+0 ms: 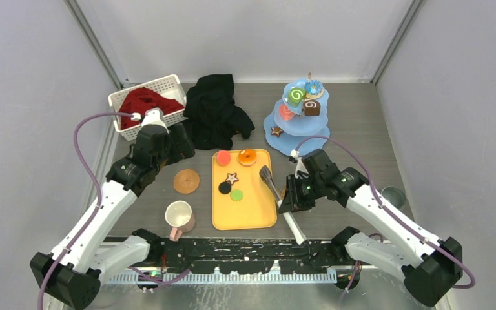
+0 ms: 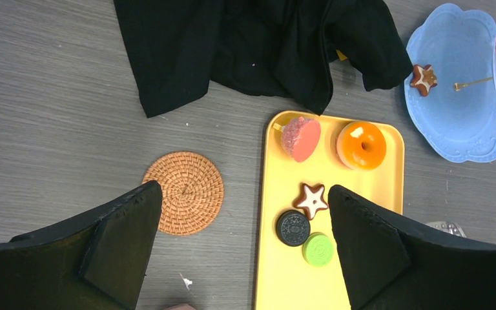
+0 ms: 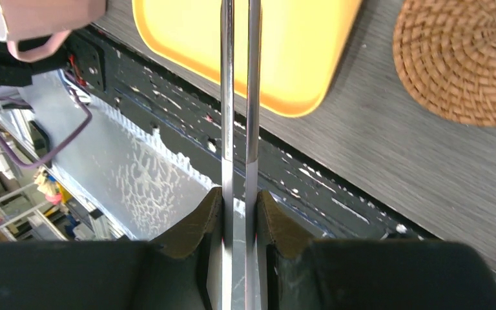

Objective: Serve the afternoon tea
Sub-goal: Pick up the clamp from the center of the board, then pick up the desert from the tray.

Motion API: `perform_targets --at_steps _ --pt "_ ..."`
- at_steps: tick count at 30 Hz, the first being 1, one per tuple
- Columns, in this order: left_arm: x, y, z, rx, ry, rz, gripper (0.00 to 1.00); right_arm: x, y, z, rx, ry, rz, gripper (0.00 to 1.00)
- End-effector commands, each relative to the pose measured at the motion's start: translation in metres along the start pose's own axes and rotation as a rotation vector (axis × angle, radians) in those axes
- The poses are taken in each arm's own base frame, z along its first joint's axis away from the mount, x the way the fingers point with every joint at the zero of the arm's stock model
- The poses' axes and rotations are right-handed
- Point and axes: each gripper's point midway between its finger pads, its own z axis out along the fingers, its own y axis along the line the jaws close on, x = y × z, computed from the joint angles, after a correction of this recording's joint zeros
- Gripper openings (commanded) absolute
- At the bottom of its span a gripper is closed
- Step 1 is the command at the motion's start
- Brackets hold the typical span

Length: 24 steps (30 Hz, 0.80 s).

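Five toy sweets are lying on the yellow tray (image 1: 253,213). A pink-red piece (image 1: 223,157) and an orange donut (image 1: 247,156) are sitting at the tray's far end. A star cookie (image 1: 232,178), a black round cookie (image 1: 225,187) and a green disc (image 1: 236,194) are clustering nearer its middle.

The pale-blue tiered stand (image 1: 313,132) is standing beyond the tray's far right corner. It is carrying a green swirl roll (image 1: 295,96), a blue donut (image 1: 313,87), a brown swirl roll (image 1: 311,107), a red piece (image 1: 285,112) and a second star cookie (image 1: 276,131). The cream mug (image 1: 179,216) with the pink handle is sitting just left of the tray's near end. The grey metal mug (image 1: 394,196) is sitting well to the tray's right, partly hidden behind the right arm.

The right pincer (image 3: 239,213) is clamping a pair of metal tongs (image 3: 237,97), whose tips are reaching over the tray's right side. The left pincer (image 2: 244,190) is hovering empty above the worktop (image 1: 361,129) at the tray's far left, its jaws spread wide apart.

A woven coaster (image 1: 186,181) is lying just left of the tray. A black cloth (image 1: 216,110) is lying crumpled beyond the tray's far end. A white basket (image 1: 168,84) holding a red cloth (image 1: 143,103) is sitting farther off, beyond the tray's far left corner.
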Motion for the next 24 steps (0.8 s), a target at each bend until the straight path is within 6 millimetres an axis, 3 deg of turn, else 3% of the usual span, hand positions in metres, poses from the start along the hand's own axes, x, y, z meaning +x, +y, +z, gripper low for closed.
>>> perform_targets --at_steps 1,8,12,16,24 --pt "-0.017 -0.008 -0.003 0.022 -0.042 -0.025 0.99 -0.03 0.033 0.008 -0.132 -0.061 0.015 0.07" --pt "-0.018 -0.006 -0.005 0.017 -0.052 -0.008 0.99 -0.046 0.037 0.026 -0.175 -0.108 0.151 0.21" --pt "-0.01 -0.018 0.0 0.077 -0.016 -0.02 0.99 -0.057 0.035 0.036 -0.179 -0.143 0.228 0.27" --pt "-0.004 -0.018 0.005 0.073 0.011 -0.016 0.99 -0.065 0.036 0.043 -0.18 -0.155 0.253 0.35" --pt "0.007 -0.03 0.009 0.142 0.058 -0.009 1.0 -0.088 0.041 0.051 -0.194 -0.183 0.269 0.4"
